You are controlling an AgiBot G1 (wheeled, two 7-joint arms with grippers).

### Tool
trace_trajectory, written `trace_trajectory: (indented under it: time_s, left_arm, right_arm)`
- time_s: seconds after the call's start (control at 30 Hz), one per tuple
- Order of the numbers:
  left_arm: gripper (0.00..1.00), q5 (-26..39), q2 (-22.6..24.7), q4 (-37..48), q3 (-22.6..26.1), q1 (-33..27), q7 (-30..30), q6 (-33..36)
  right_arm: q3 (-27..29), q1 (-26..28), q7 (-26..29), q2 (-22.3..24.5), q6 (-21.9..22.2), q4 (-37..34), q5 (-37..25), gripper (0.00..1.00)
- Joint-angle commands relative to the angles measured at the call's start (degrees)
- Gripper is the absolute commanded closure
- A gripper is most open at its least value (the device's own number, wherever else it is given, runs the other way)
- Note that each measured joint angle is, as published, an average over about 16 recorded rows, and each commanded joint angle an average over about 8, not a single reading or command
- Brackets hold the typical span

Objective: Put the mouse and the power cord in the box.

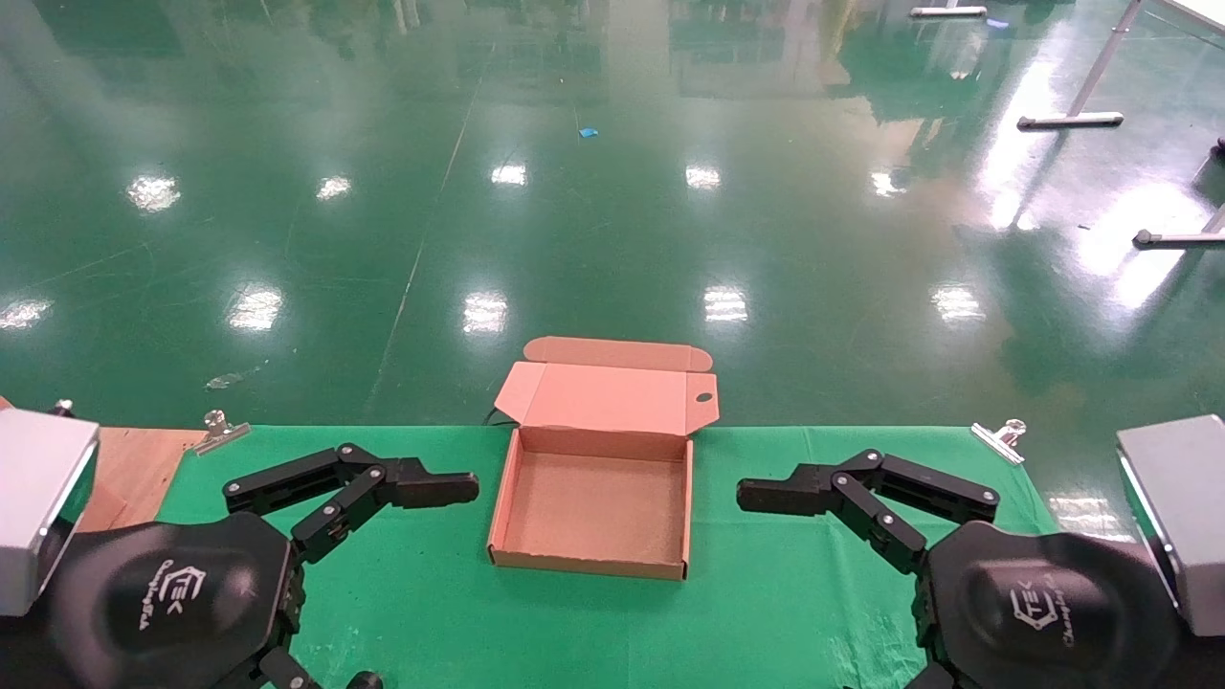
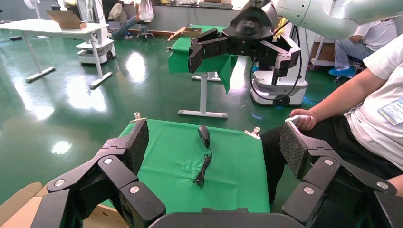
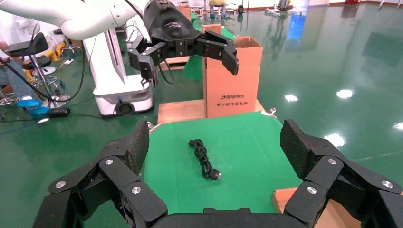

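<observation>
Cardboard box [image 1: 593, 498] sits centre; your left claw [image 2: 214, 147], wide, faces the mouse [image 2: 204, 136]; your right claw [image 3: 214, 147], wide, faces the cord [image 3: 203, 159].

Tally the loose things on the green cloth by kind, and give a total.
Box: 1
Mouse: 1
Power cord: 1
Total: 3

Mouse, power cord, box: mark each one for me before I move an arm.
mouse [image 2: 204, 136], left wrist view, on its black oval body.
power cord [image 3: 203, 158], right wrist view, on the bunched loops mid-cable.
box [image 1: 590, 566], head view, on its near front wall.
</observation>
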Motion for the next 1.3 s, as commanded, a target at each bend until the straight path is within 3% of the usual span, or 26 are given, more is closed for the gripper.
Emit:
trace_trajectory:
  time_s: [0.03, 1.07, 1.3]
  left_arm:
    - [0.00, 0.0, 0.0, 0.0, 0.0, 0.0, 0.0, 0.0]
    - [0.00, 0.1, 0.2, 0.0, 0.1, 0.0, 0.0, 0.0]
    - [0.00, 6.6, 3.4, 1.4, 4.6, -2.4, -0.6, 1.3]
  right_arm:
    - [0.0, 0.0, 0.0, 0.0, 0.0, 0.0, 0.0, 0.00]
    - [0.1, 0.1, -0.2, 0.1, 0.0, 0.0, -0.1, 0.00]
    - [-1.9, 2.0, -3.3, 0.9, -1.2, -1.6, -7.0, 0.00]
